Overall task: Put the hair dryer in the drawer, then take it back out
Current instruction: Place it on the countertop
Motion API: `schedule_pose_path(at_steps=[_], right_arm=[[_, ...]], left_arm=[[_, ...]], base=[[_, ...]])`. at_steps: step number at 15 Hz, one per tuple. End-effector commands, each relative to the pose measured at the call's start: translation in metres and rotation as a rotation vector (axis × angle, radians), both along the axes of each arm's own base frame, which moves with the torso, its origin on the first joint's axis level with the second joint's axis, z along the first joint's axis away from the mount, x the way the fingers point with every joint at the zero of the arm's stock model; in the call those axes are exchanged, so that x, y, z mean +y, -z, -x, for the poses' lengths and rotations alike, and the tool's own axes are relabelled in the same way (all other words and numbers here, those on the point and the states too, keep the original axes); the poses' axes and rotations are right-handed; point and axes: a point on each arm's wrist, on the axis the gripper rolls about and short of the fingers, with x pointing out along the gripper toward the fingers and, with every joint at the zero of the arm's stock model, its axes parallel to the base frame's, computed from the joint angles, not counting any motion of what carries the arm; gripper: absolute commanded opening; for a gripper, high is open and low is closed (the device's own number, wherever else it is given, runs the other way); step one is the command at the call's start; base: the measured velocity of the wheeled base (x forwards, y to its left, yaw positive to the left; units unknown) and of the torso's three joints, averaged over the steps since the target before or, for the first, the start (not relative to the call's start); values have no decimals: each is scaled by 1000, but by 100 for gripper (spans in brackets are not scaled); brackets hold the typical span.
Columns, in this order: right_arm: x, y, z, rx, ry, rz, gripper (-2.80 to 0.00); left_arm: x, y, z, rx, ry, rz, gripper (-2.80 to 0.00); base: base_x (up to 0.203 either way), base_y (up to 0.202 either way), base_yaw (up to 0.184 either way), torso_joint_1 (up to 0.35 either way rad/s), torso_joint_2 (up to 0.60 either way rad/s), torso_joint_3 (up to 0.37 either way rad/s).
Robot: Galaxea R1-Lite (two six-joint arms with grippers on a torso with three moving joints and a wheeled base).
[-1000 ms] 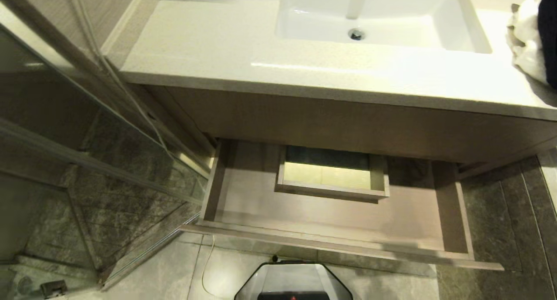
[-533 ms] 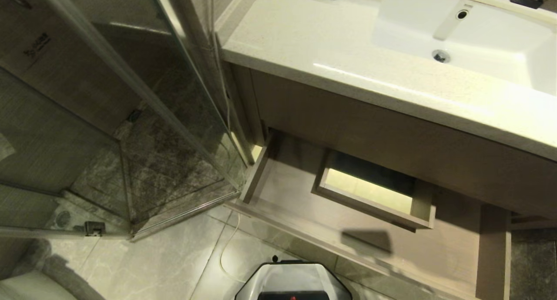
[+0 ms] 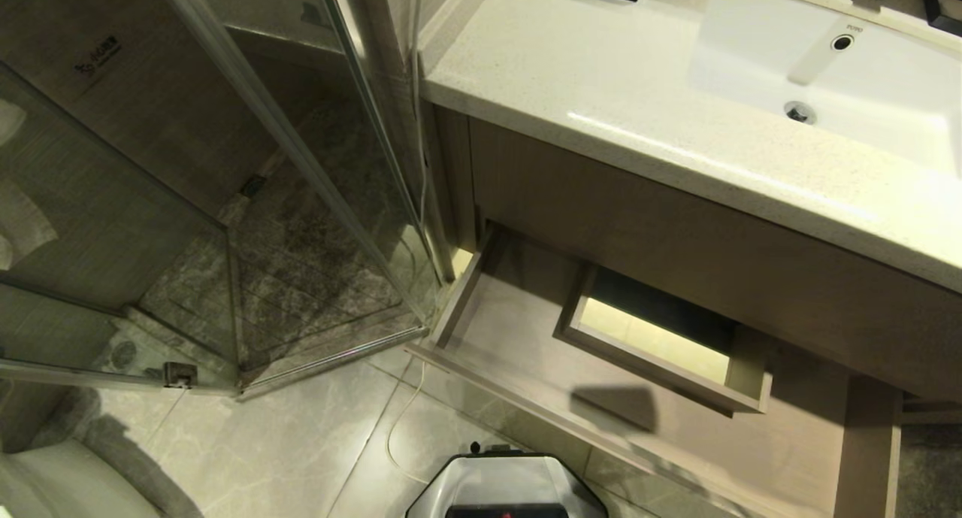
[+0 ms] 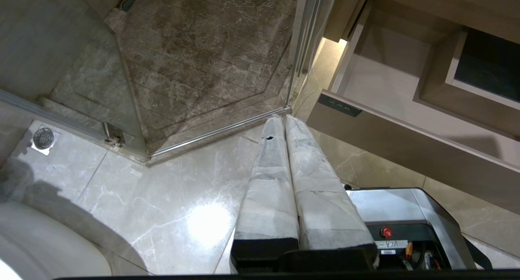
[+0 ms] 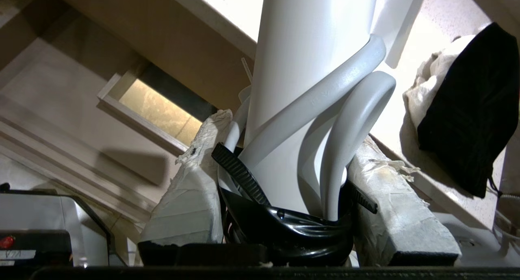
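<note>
At your ten o'clock stands a glass shower enclosure [image 3: 225,202]; pale countertop [image 3: 601,74] with white sink [image 3: 902,89] at two; grey marble floor [image 3: 285,443] below.

White hair dryer [image 5: 308,60], black tie [image 5: 239,172]; light wood-grain drawer [image 3: 526,337].

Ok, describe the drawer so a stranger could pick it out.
Find the pale vanity top with the white sink. The drawer stands pulled open below it, wide, shallow, light wood. A boxed cut-out at its back sets it apart from the plain panel above.
</note>
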Motion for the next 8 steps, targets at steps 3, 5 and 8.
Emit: schedule_pose_path(at_steps=[3, 5, 8], right_arm=[[0, 0, 0, 2, -1, 3, -280], [0, 0, 0, 2, -1, 3, -280], [0, 0, -1, 4, -1, 3, -280]], left_arm=[[0, 0, 0, 1, 0, 0, -280], [0, 0, 0, 1, 0, 0, -280], [0, 0, 0, 0, 0, 0, -280]], base=[[0, 0, 0, 185, 24, 211], [0, 0, 0, 252, 13, 254], [0, 0, 0, 272, -11, 249]])
